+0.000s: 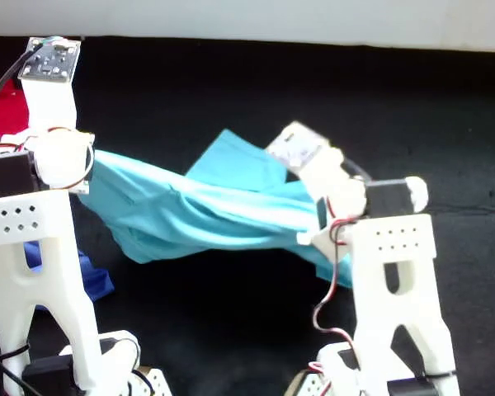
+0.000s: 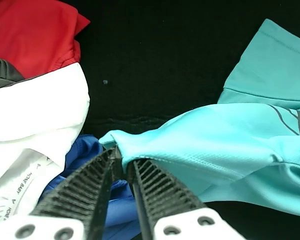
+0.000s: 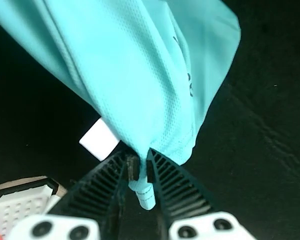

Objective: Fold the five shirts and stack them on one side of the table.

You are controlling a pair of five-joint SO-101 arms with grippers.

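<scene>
Clamping thin edges, left gripper [image 2: 121,156] and right gripper [image 3: 138,161] stretch the teal shirt [image 1: 206,210]. Either pinch could slip, crumpling it.

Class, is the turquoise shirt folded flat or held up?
Held up, unfolded: the turquoise fabric shirt hangs bunched between the left gripper and right gripper, both shut on it.

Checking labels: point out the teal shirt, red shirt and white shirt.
teal shirt [image 1: 200,208], high view, middle of hanging fabric.
red shirt [image 2: 30,30], left wrist view, flat fabric.
white shirt [image 2: 45,107], left wrist view, broad upper fold.
</scene>
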